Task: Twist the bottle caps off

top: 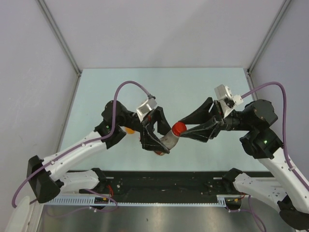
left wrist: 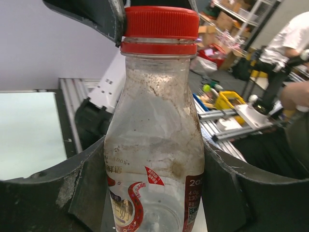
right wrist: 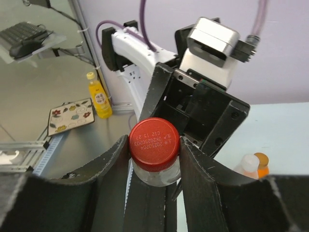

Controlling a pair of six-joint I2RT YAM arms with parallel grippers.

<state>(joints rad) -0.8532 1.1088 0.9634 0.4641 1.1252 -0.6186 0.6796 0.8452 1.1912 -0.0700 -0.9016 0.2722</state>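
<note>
A clear bottle with a reddish label band is held off the table, tilted, in my left gripper, whose fingers are shut on its body. In the top view the bottle sits between both arms, with my left gripper around its lower part. Its red cap is still seated on the neck, and my right gripper is shut on it, fingers pressing both sides. The cap also shows in the top view and the left wrist view. My right gripper meets it from the right.
Two more bottles stand on the table behind the left arm, one with a white cap and one with an orange cap. An orange patch shows by the left arm. Grey walls and frame posts enclose the table.
</note>
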